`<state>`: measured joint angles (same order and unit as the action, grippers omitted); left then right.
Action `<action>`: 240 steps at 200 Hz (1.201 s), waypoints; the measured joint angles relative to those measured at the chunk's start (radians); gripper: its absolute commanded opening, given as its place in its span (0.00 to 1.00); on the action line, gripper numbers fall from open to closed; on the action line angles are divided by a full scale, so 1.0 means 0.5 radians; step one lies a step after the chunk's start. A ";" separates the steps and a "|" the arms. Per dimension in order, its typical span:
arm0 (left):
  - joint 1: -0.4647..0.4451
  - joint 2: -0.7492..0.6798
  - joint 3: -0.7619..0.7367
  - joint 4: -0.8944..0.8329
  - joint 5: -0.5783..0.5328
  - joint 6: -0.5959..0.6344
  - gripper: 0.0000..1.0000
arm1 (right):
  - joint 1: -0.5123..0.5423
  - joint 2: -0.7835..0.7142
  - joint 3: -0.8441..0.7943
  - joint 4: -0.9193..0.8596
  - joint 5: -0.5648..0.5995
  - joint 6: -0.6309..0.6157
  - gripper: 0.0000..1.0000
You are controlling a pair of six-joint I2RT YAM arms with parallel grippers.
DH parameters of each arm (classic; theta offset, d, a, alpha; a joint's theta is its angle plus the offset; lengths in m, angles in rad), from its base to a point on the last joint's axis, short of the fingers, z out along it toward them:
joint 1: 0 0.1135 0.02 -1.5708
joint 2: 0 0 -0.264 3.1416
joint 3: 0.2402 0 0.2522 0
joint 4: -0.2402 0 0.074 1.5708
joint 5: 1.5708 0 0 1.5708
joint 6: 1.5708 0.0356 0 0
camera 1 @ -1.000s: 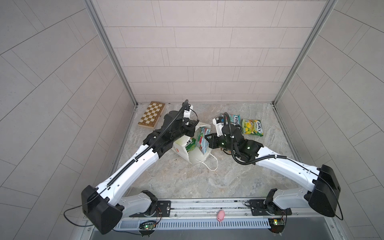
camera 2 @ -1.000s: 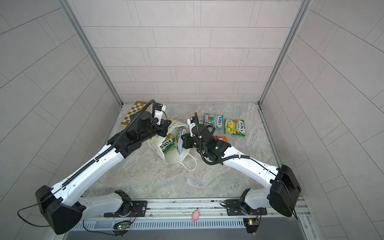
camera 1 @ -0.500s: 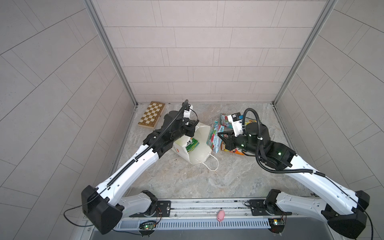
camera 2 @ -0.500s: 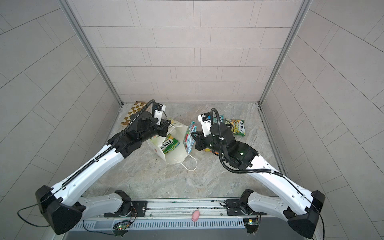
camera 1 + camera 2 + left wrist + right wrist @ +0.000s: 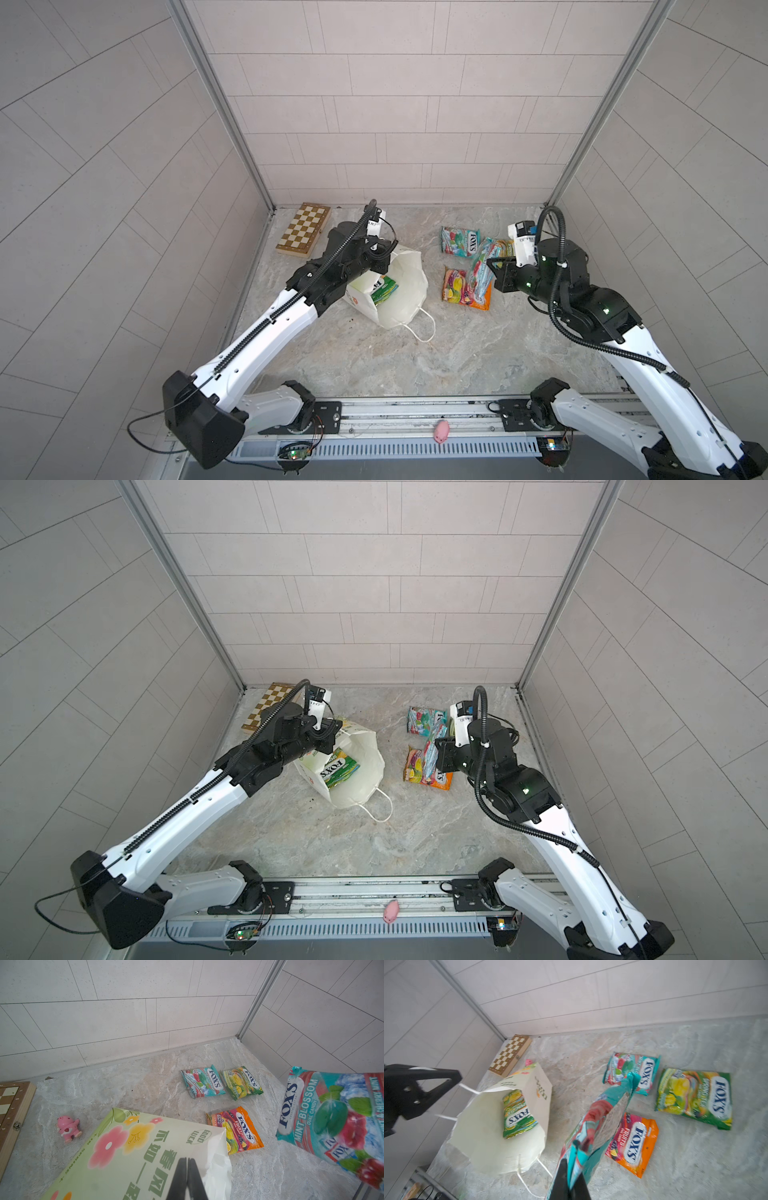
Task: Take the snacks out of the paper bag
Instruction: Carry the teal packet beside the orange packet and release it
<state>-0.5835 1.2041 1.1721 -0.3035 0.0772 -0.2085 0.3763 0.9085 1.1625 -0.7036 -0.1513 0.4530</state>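
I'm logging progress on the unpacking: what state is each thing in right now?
paper bag: tipped over, mouth open, one green packet inside.
left claw: shut on the bag's handle.
right claw: shut on the lifted teal packet, clear of the bag.
second teal packet, yellow-green packet, orange packet: lying flat on the table.
chessboard box: closed.

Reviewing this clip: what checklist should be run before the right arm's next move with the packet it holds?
1. Grip: right gripper shut on held packet: ok.
2. Clearance: held packet outside bag: ok.
3. Bag hold: left gripper shut on bag handle: ok.
4. Bag emptied: not ok; green packet lies inside.
5. Drop spot bare: not ok; orange packet seems to lie under held packet.
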 measured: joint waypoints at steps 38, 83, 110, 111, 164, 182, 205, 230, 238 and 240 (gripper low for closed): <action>0.000 0.000 0.000 0.000 0.000 0.000 0.00 | -0.350 0.025 -0.033 -0.194 -0.033 -0.087 0.00; -0.005 0.000 0.000 -0.001 0.001 0.000 0.00 | -0.603 0.199 -0.147 -0.264 -0.056 -0.193 0.00; -0.005 0.000 0.000 -0.001 0.001 0.002 0.00 | -0.642 0.332 -0.172 -0.263 -0.099 -0.256 0.00; -0.005 0.000 0.000 0.000 0.001 0.003 0.00 | -0.643 0.336 -0.172 -0.262 -0.104 -0.258 0.00; -0.005 0.000 0.000 -0.001 0.001 0.014 0.00 | -0.760 0.555 -0.212 -0.130 -0.369 -0.333 0.00; -0.005 0.000 0.000 -0.001 0.001 0.014 0.00 | -0.800 0.617 -0.239 -0.093 -0.448 -0.364 0.00; -0.005 0.000 0.000 -0.001 0.000 0.014 0.00 | -0.880 0.716 -0.258 -0.061 -0.500 -0.407 0.00; -0.005 0.000 0.000 -0.001 0.000 0.014 0.00 | -0.974 0.811 -0.275 -0.045 -0.514 -0.468 0.00; -0.005 0.000 0.000 -0.001 0.000 0.014 0.00 | -0.997 0.839 -0.275 -0.045 -0.504 -0.491 0.00; -0.005 0.000 0.000 -0.001 0.000 0.014 0.00 | -1.002 0.846 -0.274 -0.047 -0.497 -0.497 0.00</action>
<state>-0.5861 1.2041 1.1721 -0.3038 0.0772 -0.2016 -0.1246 1.3315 1.0256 -0.7273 -0.3996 0.2043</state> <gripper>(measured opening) 0.060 0.048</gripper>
